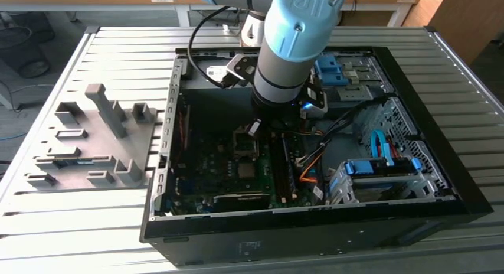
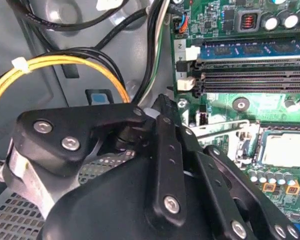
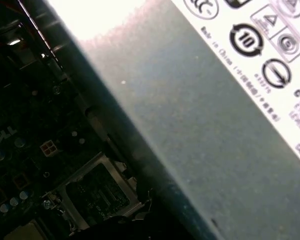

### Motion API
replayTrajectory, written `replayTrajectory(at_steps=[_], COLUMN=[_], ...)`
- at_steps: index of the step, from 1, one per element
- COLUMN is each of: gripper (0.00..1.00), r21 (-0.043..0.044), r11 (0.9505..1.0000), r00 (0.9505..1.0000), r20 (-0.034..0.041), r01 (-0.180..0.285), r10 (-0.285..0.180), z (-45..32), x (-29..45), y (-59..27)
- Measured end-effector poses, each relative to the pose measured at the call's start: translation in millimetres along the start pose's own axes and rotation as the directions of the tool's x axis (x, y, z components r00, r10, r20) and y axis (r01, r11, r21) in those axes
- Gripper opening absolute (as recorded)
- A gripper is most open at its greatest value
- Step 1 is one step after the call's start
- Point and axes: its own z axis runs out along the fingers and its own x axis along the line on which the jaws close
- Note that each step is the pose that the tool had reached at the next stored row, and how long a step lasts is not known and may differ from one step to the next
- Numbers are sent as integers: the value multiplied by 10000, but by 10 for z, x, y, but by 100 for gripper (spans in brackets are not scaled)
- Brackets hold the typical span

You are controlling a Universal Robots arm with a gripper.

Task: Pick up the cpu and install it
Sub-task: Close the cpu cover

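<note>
Your gripper (image 1: 258,127) hangs low inside the open computer case (image 1: 315,224), over the upper middle of the motherboard (image 1: 224,179) in the exterior view. The pincer stands shut, but from these views I cannot tell whether it carries anything.

In the second wrist view the cpu (image 2: 285,150) looks like the silvery square at right centre. It lies flat in a metal frame, just below the memory slots (image 2: 250,65) and apart from the gripper (image 2: 162,107).

For this step, I judge that you should keep the wrist square to the board and check that the chip sits level in its frame.

Room is tight. The yellow cable (image 2: 65,65) loops close at upper left, and in the first wrist view the grey power-supply box (image 3: 200,125) crowds in. The freest way to move looks to be straight up.
</note>
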Motion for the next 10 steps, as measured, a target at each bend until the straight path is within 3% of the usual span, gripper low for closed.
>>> replayTrajectory(at_steps=[10], gripper=[10], r21=[4], r11=[10000], r00=[10000], r20=[-7], r01=[-2], r10=[2], z=[-64], x=[-8], y=[13])
